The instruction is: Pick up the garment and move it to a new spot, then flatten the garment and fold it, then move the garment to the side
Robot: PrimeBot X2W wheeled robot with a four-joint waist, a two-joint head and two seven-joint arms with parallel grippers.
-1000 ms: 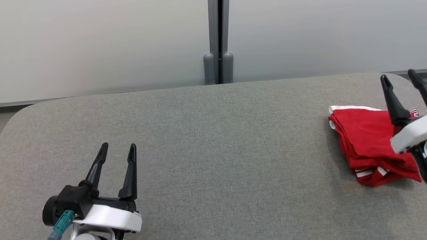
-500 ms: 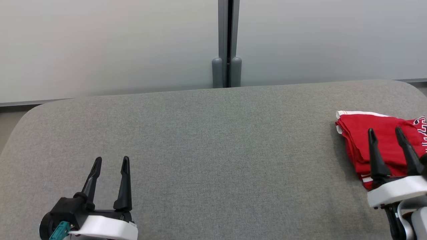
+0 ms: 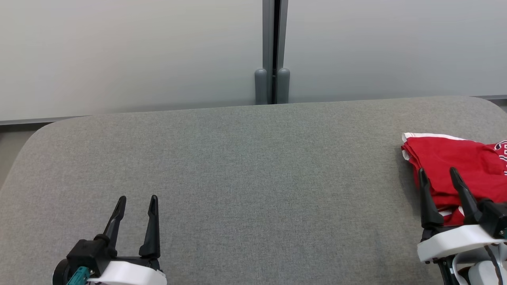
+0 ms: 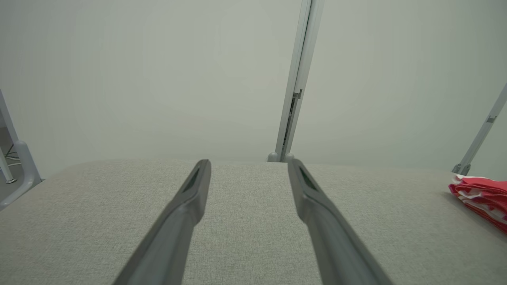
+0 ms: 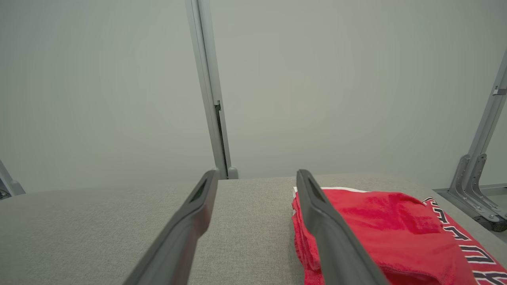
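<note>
A folded red garment with white trim and dark lettering lies at the table's right end, partly cut off by the head view's edge. It also shows as the red garment in the right wrist view and as a small red stack at the far right of the left wrist view. My right gripper is open and empty, its tips hovering over the garment's near left edge. My left gripper stands open and empty at the lower left, far from the garment.
The grey fabric table has rounded far corners. Behind it stand pale wall panels with a grey vertical post. A metal bracket stands beyond the table's right end.
My right gripper has pulled back from over the garment toward the near edge, open throughout. The left gripper has drawn back slightly. The camera has turned a little, shifting the scene right.
</note>
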